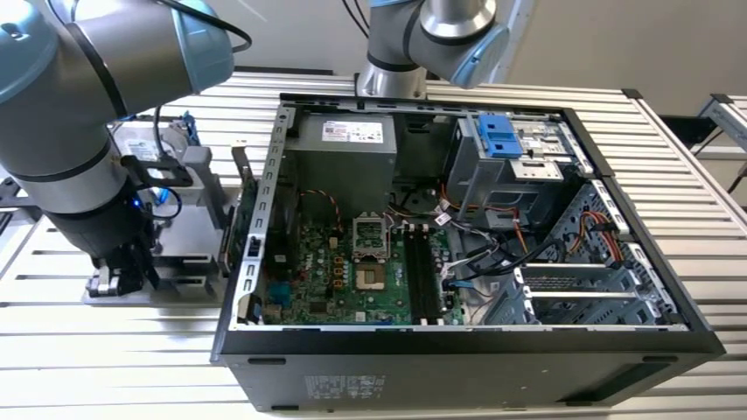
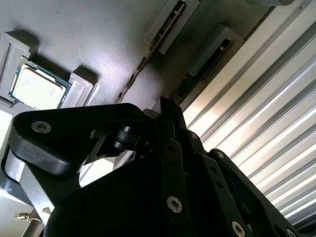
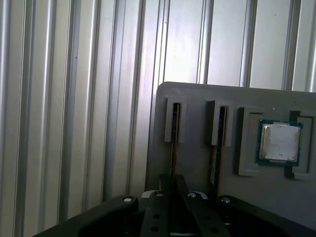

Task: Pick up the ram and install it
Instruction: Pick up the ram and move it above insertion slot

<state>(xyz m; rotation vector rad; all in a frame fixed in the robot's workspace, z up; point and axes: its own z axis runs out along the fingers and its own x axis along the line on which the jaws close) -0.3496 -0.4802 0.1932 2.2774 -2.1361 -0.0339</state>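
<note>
Far out on the exterior view's left, the arm (image 1: 70, 131) is bent right down over the grey tray (image 1: 175, 284) on the slatted table (image 1: 70, 350), gripper (image 1: 122, 273) low against it. In the first wrist view the gripper (image 3: 173, 181) sits square on the ram (image 3: 173, 158), which stands on edge in the tray's (image 3: 197, 96) outermost holder, and the fingers (image 3: 164, 195) are open on either face of it, straddling the stick. Next holder along, a second stick (image 3: 216, 148); beyond that, a processor chip (image 3: 279, 143) lies in its pocket. The second wrist view shows the same from the other side: chip (image 2: 37, 89), then the second stick (image 2: 148, 57), then the ram (image 2: 183, 88) running down into the gripper (image 2: 168, 106). Moving right in the exterior view, the open computer case (image 1: 467, 341) lies just beside the tray, motherboard (image 1: 338, 271) facing up, its long black memory slots (image 1: 418, 271) mid-board, and a drive cage (image 1: 496, 136) with blue clips in the far corner.
</note>
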